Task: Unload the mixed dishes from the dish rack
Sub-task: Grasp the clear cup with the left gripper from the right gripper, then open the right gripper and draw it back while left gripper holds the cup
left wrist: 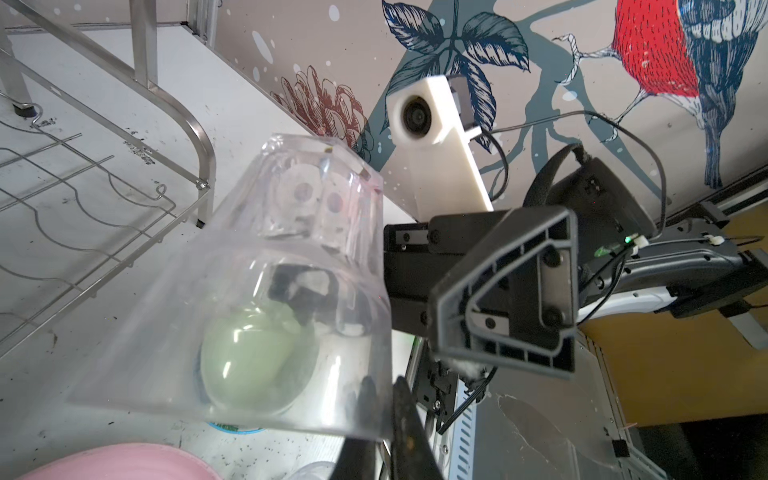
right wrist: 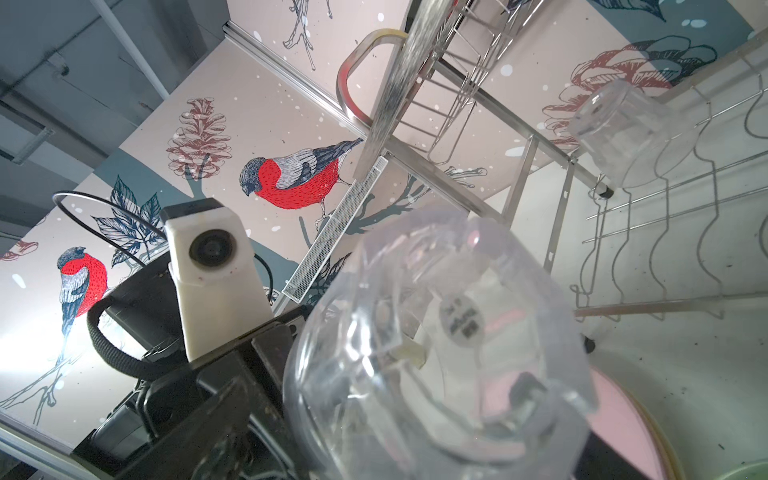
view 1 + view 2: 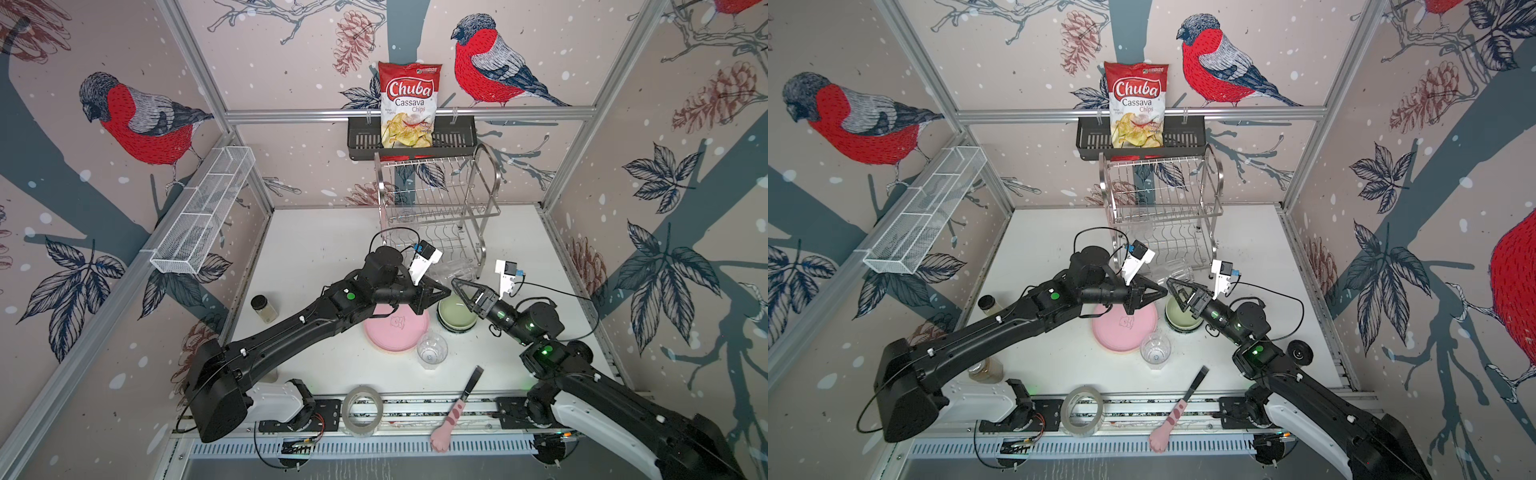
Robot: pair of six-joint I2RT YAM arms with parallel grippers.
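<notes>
One clear glass [image 1: 291,270], rim pinched by left gripper [image 3: 446,292], right gripper [image 3: 458,288] spread, far finger obscured

- Dish rack [image 3: 436,208]: back centre of the table [image 3: 311,232], below the wall basket [image 3: 365,139]; a chips bag [image 3: 409,106] stands in that basket.
- Mesh tray [image 3: 203,212]: on the left wall.
- Rack glass [image 2: 615,137]: on the rack's lower shelf.
- Plate stack [image 3: 395,332]: before the rack; bowl stack [image 3: 453,316] just right of it.
- Upright glass [image 3: 432,351]: just before the plates.
- Tilted glass [image 3: 455,272]: pinched in my left gripper [image 3: 448,292], just before the rack; my right gripper [image 3: 457,286] just beside, above the bowls.
- Jar [image 3: 264,308]: left of the plates.
- Tape roll [image 3: 345,411], brush [image 3: 459,405]: at the front edge.
</notes>
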